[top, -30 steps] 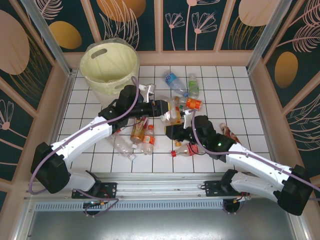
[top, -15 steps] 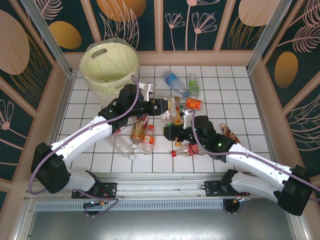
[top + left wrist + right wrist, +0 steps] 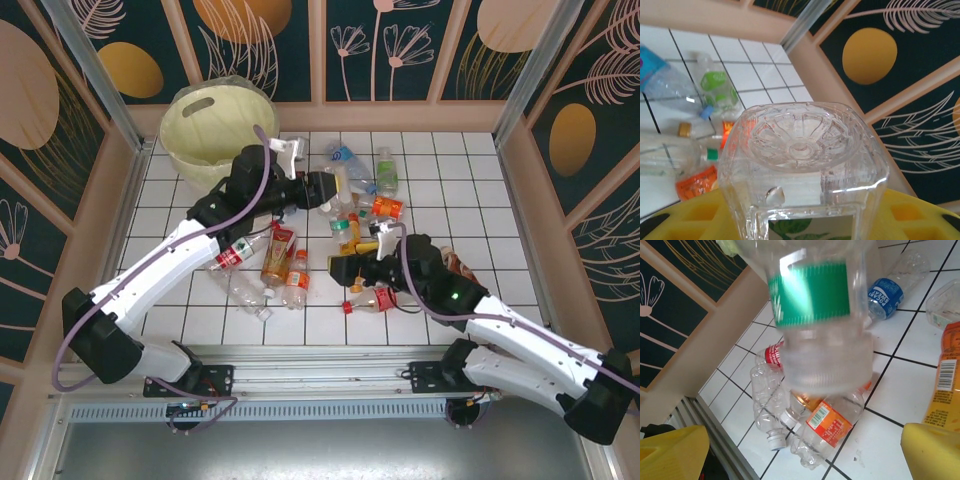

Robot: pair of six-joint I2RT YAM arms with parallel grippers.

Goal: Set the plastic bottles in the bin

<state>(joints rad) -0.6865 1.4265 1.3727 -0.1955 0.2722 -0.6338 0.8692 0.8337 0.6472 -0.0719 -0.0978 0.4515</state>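
My left gripper [image 3: 322, 190] is shut on a clear square-bottomed bottle [image 3: 802, 150], held above the tiles right of the bin [image 3: 215, 135]. The bottle's base faces the left wrist camera between yellow fingers [image 3: 685, 217]. My right gripper [image 3: 346, 262] is open, its yellow fingers [image 3: 670, 455] wide apart. A blurred clear bottle with a green label [image 3: 810, 305] hangs from my left gripper just ahead of them. Several plastic bottles lie on the tiles: a red-labelled one [image 3: 235, 255], orange ones [image 3: 278, 255], a blue-labelled one [image 3: 345, 155] and a green-labelled one [image 3: 386, 172].
The pale bin stands in the far left corner against the wooden walls. A crushed clear bottle [image 3: 767, 405] and an orange-labelled one [image 3: 827, 427] lie to the left of the right gripper. A metal rail [image 3: 330, 355] runs along the near edge.
The left gripper has risen and moved toward the far side with the clear bottle. The right gripper's jaws have opened wide, letting go of the green-labelled bottle.
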